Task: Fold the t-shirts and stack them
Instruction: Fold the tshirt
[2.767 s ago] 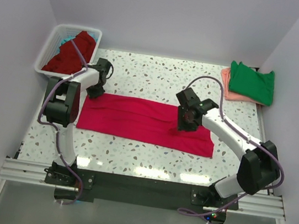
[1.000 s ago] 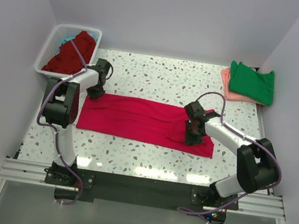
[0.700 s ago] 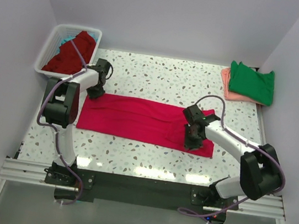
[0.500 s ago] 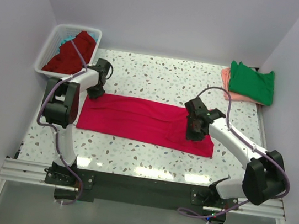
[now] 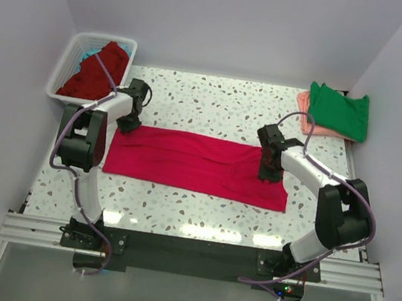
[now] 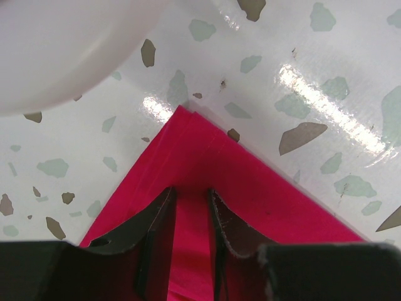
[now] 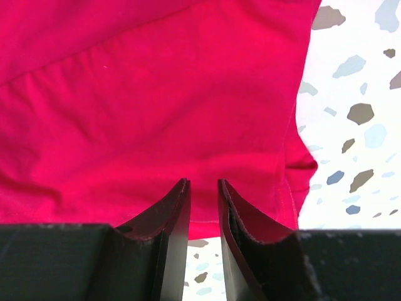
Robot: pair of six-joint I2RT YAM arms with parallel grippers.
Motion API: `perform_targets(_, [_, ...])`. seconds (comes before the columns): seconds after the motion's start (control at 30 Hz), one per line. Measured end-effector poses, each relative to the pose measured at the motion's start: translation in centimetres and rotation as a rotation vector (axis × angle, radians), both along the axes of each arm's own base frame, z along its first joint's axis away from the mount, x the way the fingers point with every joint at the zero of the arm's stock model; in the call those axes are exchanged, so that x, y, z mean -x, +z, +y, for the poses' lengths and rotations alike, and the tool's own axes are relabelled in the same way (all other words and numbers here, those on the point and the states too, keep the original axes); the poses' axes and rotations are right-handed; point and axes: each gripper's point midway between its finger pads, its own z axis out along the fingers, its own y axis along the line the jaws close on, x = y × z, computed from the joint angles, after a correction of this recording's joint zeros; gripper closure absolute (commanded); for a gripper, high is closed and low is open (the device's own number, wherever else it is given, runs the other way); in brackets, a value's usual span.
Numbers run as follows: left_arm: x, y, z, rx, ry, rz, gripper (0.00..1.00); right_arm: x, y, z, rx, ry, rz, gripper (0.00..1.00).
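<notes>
A bright crimson-pink t-shirt (image 5: 192, 163) lies flat as a long folded strip across the middle of the table. My left gripper (image 5: 128, 122) sits on its far left corner. In the left wrist view the left gripper (image 6: 190, 200) has its fingers a narrow gap apart, tips down on the pink cloth (image 6: 250, 188). My right gripper (image 5: 270, 169) is over the strip's right end. In the right wrist view the right gripper (image 7: 204, 188) is slightly open above the cloth's (image 7: 156, 94) hemmed edge, with bare table showing through the gap.
A white slatted basket (image 5: 65, 64) at the back left holds a dark red shirt (image 5: 92, 72) over a bit of teal cloth (image 5: 89, 52). At the back right a folded green shirt (image 5: 339, 110) lies on a salmon-pink one (image 5: 306, 119). White walls enclose the table.
My right gripper has slid over the shirt's right end, first toward the front edge, then back and to the right. The left gripper and the shirt have stayed put.
</notes>
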Motion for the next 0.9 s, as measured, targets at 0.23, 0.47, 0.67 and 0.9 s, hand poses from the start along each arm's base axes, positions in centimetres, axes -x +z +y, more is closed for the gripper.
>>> perform_targets(0.23, [0.0, 0.0, 0.0, -0.001, 0.0, 0.0, 0.69, 1.2, -1.3, 0.1, -0.022, 0.01, 0.025, 0.72])
perform_targets(0.47, [-0.1, 0.0, 0.0, -0.002, -0.001, 0.002, 0.68, 5.0, -3.1, -0.4, -0.048, 0.003, 0.11, 0.73])
perform_targets(0.67, [-0.4, 0.1, 0.0, -0.006, -0.016, 0.007, 0.68, 5.5, -2.9, -0.3, -0.063, -0.025, 0.131, 0.72])
perform_targets(0.9, [-1.6, 0.6, -0.2, -0.001, -0.024, -0.014, 0.68, 6.1, -3.1, -1.3, -0.041, -0.1, 0.196, 0.72])
